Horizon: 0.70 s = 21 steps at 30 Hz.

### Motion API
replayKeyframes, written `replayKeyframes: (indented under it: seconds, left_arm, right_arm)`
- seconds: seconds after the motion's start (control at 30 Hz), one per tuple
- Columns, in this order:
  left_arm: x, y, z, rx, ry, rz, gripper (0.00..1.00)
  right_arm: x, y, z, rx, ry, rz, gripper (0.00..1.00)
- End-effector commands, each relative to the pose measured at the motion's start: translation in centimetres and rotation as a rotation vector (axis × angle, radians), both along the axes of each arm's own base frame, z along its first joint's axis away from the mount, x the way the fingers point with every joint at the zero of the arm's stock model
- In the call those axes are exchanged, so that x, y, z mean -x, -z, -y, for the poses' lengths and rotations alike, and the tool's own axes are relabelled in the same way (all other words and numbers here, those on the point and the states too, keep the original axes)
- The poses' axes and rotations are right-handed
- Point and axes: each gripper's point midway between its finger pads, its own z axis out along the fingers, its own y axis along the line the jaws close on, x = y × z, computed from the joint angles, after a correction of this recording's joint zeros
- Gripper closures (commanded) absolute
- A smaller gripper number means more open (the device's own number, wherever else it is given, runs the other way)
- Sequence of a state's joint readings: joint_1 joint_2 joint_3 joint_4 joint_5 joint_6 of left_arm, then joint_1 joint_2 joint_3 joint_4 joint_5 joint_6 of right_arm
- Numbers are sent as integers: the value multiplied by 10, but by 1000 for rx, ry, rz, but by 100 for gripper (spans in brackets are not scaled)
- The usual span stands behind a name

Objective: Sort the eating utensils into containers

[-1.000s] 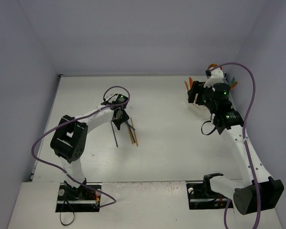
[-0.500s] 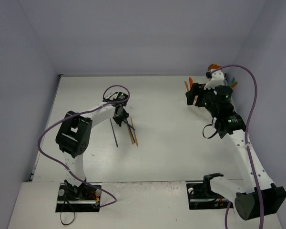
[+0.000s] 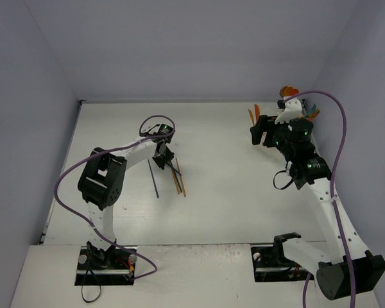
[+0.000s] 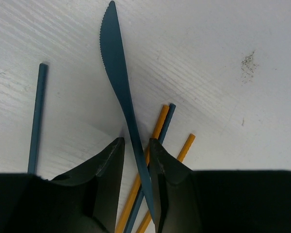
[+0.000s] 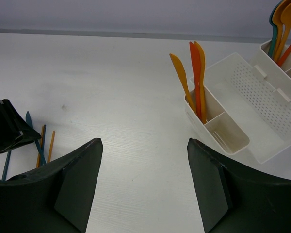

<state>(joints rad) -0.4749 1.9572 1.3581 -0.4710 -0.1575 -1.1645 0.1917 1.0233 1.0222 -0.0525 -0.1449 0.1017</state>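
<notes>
Closely framed from the left wrist: looks down past the left tool (image 4: 137,141), set narrow and straddling the handle of a dark teal knife (image 4: 117,73) that lies flat on the white bench (image 4: 218,48). Apparently not yet pinched: shows a sliver of bench between the knife and one finger, with barely any gap at the other. Appears to cross two orange handles (image 4: 157,127) and a second dark handle (image 4: 170,109) just beside them, with one more dark teal handle (image 4: 37,111) lying apart to the side.

From the right wrist: shows the right tool (image 5: 144,141) spread wide and holding nothing, facing the white containers (image 5: 218,135) at the far right of the bench, well apart from the loose pile. Shows orange knives (image 5: 198,73) standing blade-up in one narrow compartment, and orange and teal spoons (image 5: 281,24) standing in another at the edge of view.

To do this step well:
- Close squarely on the knife handle alone, keeping both fingers clear of the orange handles so as not to drag them along.
- Lift straight up before swinging away.
- Expect thin plastic to flex or pivot in so small a pinch, so move slowly.
- Carry across to the compartment holding knives and lower handle-first, blade up, to match those already there.
</notes>
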Motion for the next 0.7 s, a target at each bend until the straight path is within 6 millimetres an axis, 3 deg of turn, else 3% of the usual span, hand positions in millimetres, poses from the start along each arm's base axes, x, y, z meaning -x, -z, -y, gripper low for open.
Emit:
replayKeyframes:
  seconds: [0.0,0.2,0.33,0.43,0.57,0.6,0.67]
  left_arm:
    - [10,0,-12,-14,-34,-34,81]
    - [17,-6,-23,-50,-20,-23,96]
    - [13,-25,-28,-80,12,24,100]
    - [4,-52,-31,-123,77,100,100]
    - [-3,-104,-23,-187,239,255,100]
    - [0,-113,-18,-219,309,281,100]
    - [0,-149,-1,-214,407,430,100]
  right_arm:
    - [-1,-22,-2,-8,-10,83,32]
    - [-1,-23,-3,-7,-15,83,32]
    - [1,-21,-9,-9,-42,64,32]
    - [3,-28,-21,-19,-103,74,31]
    - [5,-35,-53,-59,-246,63,31]
    - [8,-40,-63,-75,-292,66,30]
    - [11,-45,-85,-103,-370,52,30]
